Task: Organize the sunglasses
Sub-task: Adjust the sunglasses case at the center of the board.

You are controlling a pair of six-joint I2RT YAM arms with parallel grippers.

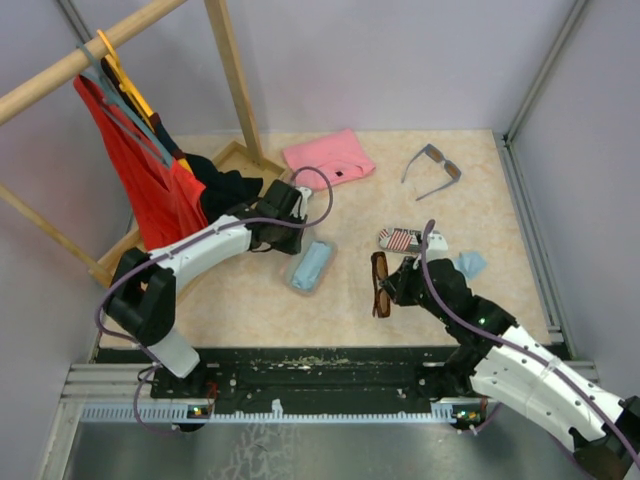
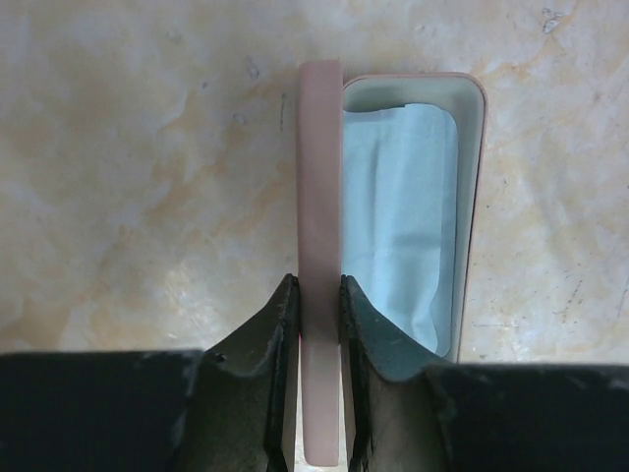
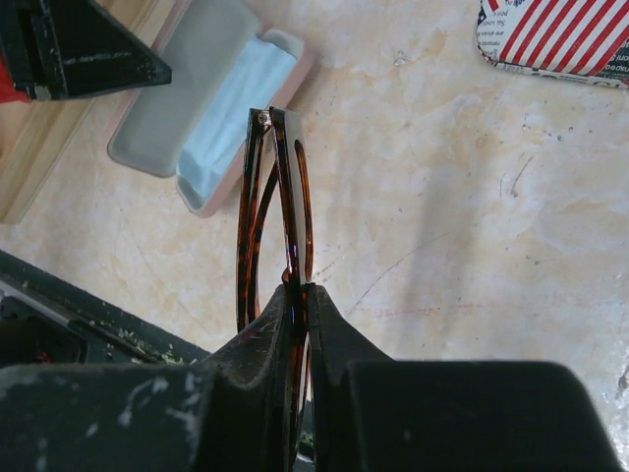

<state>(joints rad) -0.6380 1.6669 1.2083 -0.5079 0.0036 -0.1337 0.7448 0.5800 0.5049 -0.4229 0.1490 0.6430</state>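
- The left claw [image 2: 319, 285] is clamped on the upright pink lid [image 2: 319, 177] of an open case [image 1: 310, 265], one finger on each side of the lid's edge.
- The case lies near the middle of the counter [image 1: 500, 220], with a light blue cloth [image 2: 398, 206] inside it.
- The right claw [image 3: 300, 287] is closed on the brown sunglasses [image 1: 380, 283]. It pinches them at the frame, and they are folded and held on edge.
- These brown sunglasses sit just right of the open case and near a flag case [image 1: 400, 240], which is a little farther back.
- I cannot tell whether they touch the counter.
- The grey sunglasses [image 1: 449, 170] lie unfolded at the far right of the counter, well apart from both claws.
- A second blue cloth [image 1: 468, 264] lies loose just right of the right arm, near the flag case.
- A pink cloth [image 1: 328, 157] lies at the far middle.
- On the far left stands a wooden rack [image 1: 230, 70] with a red garment [image 1: 140, 180] hanging from it.
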